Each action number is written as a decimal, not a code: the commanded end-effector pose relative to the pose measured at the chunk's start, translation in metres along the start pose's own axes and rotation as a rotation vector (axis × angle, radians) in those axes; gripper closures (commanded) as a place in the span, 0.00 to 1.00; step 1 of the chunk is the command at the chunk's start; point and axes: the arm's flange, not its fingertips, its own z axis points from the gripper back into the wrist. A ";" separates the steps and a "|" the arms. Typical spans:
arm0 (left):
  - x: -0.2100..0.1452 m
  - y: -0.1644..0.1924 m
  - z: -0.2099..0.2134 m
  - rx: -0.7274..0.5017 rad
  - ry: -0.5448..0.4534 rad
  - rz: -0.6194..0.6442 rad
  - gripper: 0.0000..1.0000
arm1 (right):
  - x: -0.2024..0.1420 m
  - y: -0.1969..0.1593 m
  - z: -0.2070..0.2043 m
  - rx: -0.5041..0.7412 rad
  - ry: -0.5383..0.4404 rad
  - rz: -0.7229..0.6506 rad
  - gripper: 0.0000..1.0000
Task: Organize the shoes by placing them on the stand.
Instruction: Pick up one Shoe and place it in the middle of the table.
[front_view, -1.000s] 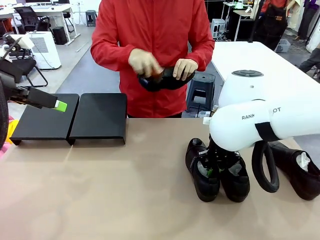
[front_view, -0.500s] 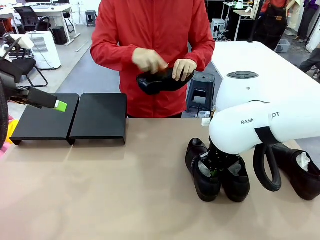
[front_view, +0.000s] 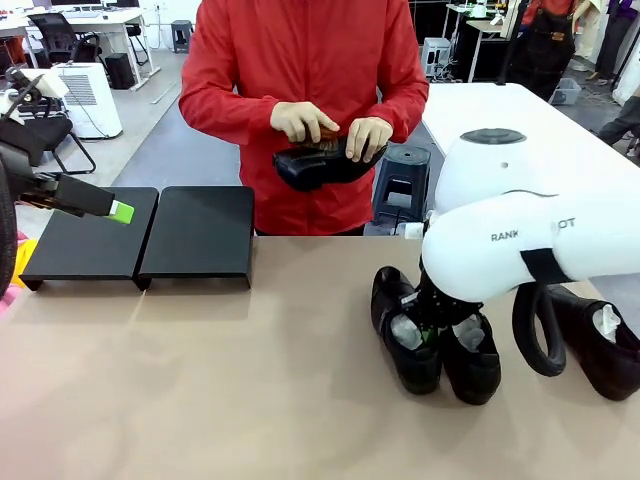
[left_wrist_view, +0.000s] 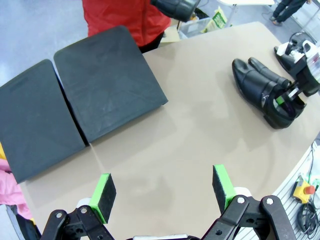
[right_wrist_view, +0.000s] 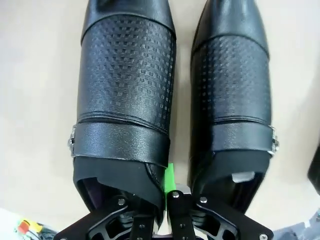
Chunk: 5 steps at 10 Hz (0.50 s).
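Not much to read in this one. The only legible print is dark capital lettering on the big white rounded shell of the robot's right arm (front_view: 480, 260), seen in the front view. A black strap (front_view: 540, 265) wraps over that shell and cuts the word in two. "RANK" sits just left of the strap, and "OT" sits just right of it, a touch higher. Whatever letters lie under the strap are hidden.

Your front view looks across the desk (front_view: 200, 400), left wrist high above it, right wrist close on the paired shoes (front_view: 420, 372) all share.
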 end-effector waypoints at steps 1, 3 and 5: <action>-0.001 0.002 0.001 -0.004 0.004 -0.013 0.00 | -0.013 0.004 0.035 0.005 -0.115 -0.075 1.00; -0.001 0.002 0.001 -0.004 0.004 -0.013 0.00 | -0.034 0.036 0.068 0.106 -0.167 0.032 1.00; -0.001 0.002 0.001 -0.004 0.004 -0.013 0.00 | -0.058 0.082 0.082 0.140 -0.159 0.062 1.00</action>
